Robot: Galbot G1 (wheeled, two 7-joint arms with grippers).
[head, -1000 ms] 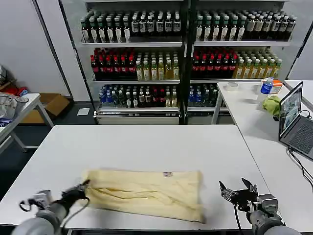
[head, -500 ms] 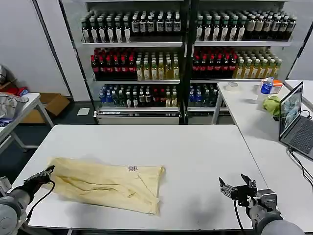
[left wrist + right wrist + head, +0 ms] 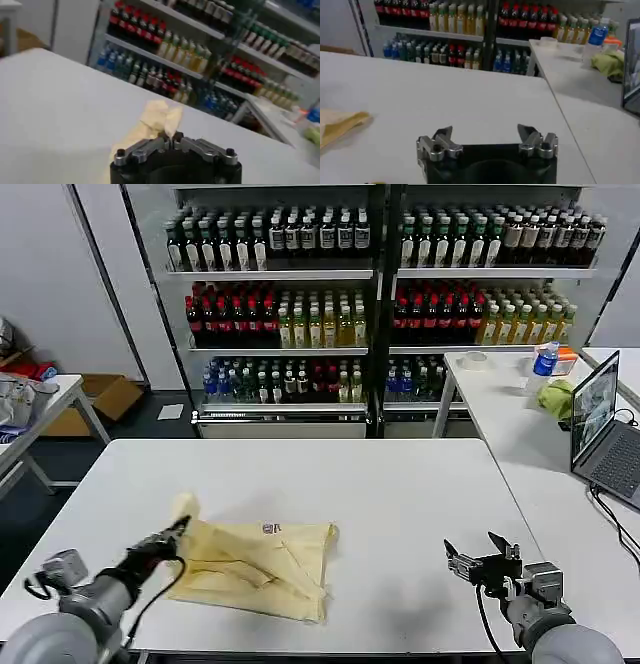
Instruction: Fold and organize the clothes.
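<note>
The pale cream-yellow T-shirt (image 3: 255, 566) lies partly folded on the white table (image 3: 330, 484), left of centre, its small dark label (image 3: 271, 529) facing up. My left gripper (image 3: 178, 530) is shut on the shirt's left edge and holds a tip of fabric lifted above the table. In the left wrist view the pinched cloth (image 3: 159, 116) rises straight out of the closed left gripper (image 3: 172, 135). My right gripper (image 3: 478, 551) hovers open near the table's front right, apart from the shirt. The right wrist view shows the right gripper (image 3: 485, 132) with jaws wide apart and the shirt's edge (image 3: 340, 124) far off.
A second white table (image 3: 520, 424) on the right holds a laptop (image 3: 600, 424), a green cloth (image 3: 555, 397), a bottle and a tape roll. Shelves of bottles (image 3: 380, 294) fill the background. Another table with items (image 3: 20, 409) stands far left.
My left gripper has carried the shirt's left edge rightward and up, folding it over the body. Earlier it had dragged the whole shirt leftward. The right gripper has barely moved.
</note>
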